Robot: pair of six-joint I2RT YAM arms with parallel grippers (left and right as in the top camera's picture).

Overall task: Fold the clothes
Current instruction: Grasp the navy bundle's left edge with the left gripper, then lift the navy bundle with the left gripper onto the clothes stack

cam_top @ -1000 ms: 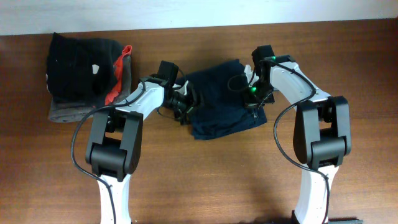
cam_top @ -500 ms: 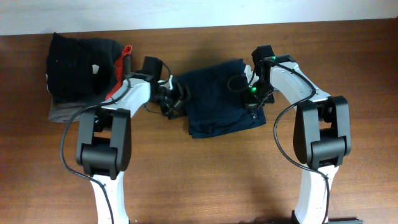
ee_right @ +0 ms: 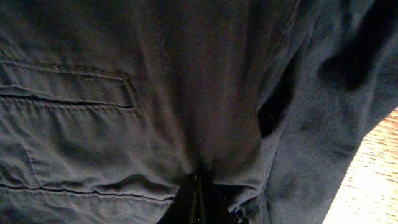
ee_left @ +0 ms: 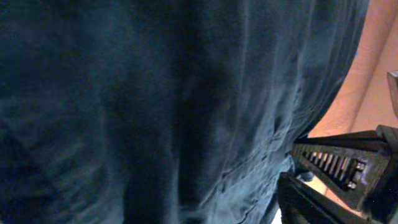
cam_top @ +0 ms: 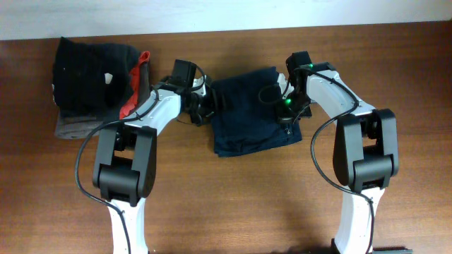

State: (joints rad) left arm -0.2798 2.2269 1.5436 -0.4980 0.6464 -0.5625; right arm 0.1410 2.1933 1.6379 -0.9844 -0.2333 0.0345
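A dark navy garment (cam_top: 247,116) lies folded in a rough rectangle at the table's middle. My left gripper (cam_top: 205,106) is at its left edge. In the left wrist view navy cloth (ee_left: 155,106) fills the frame, with one ridged finger (ee_left: 329,171) showing at the lower right and the other hidden. The jaws look spread apart. My right gripper (cam_top: 285,107) sits on the garment's right edge. In the right wrist view its fingers (ee_right: 199,198) are pinched together on a bunch of dark cloth (ee_right: 124,112) below a pocket seam.
A pile of clothes sits at the table's far left: a black garment (cam_top: 88,70) on top, a red one (cam_top: 136,85) at its right side and a grey one (cam_top: 74,127) underneath. Bare wood table (cam_top: 247,197) lies in front of the arms.
My left gripper drew back left off the garment, then came back to its left edge. The garment's left side was tidied inward. The right arm has not moved.
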